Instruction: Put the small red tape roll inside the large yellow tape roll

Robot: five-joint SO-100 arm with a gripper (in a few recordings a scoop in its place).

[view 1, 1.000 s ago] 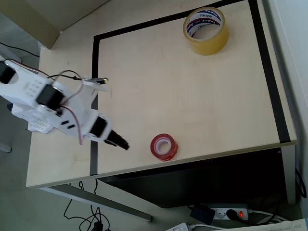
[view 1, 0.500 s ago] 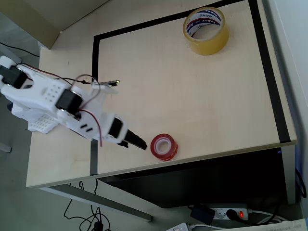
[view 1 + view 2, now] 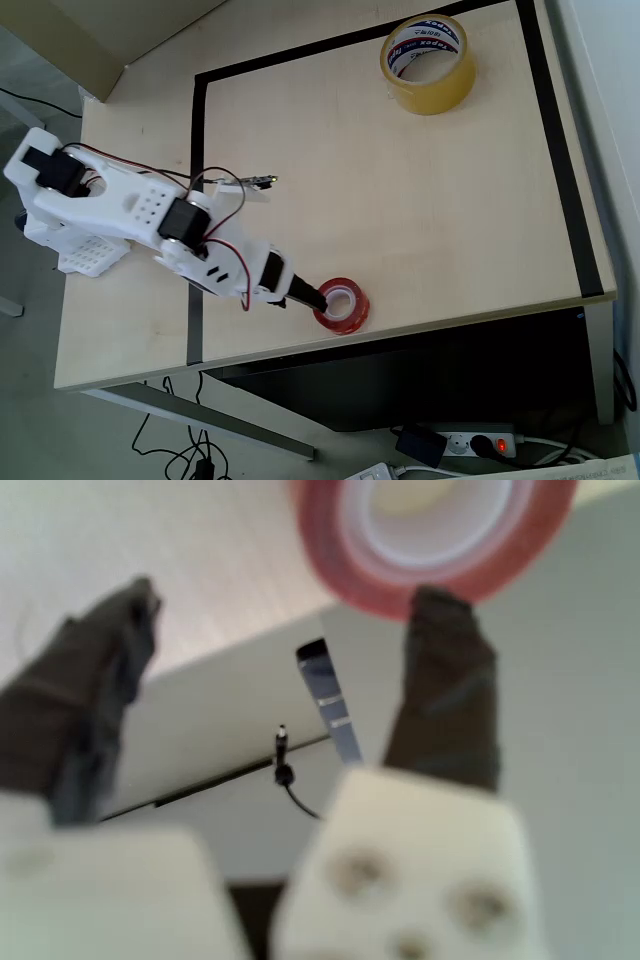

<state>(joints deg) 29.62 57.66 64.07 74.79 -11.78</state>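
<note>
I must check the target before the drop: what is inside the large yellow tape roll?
Inside the large yellow tape roll, the overhead view shows its white printed core and bare wooden table. The near wall hides part of the floor inside.

Soft, even daylight fills the overhead view, with faint shadows. The wrist view is blurred throughout, its near parts most.

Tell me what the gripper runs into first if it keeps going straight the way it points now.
The gripper points right in the overhead view, at the small red tape roll. Its dark fingers are spread, one tip already at the roll's rim, so the roll comes first. Whether they touch is unclear.
</note>
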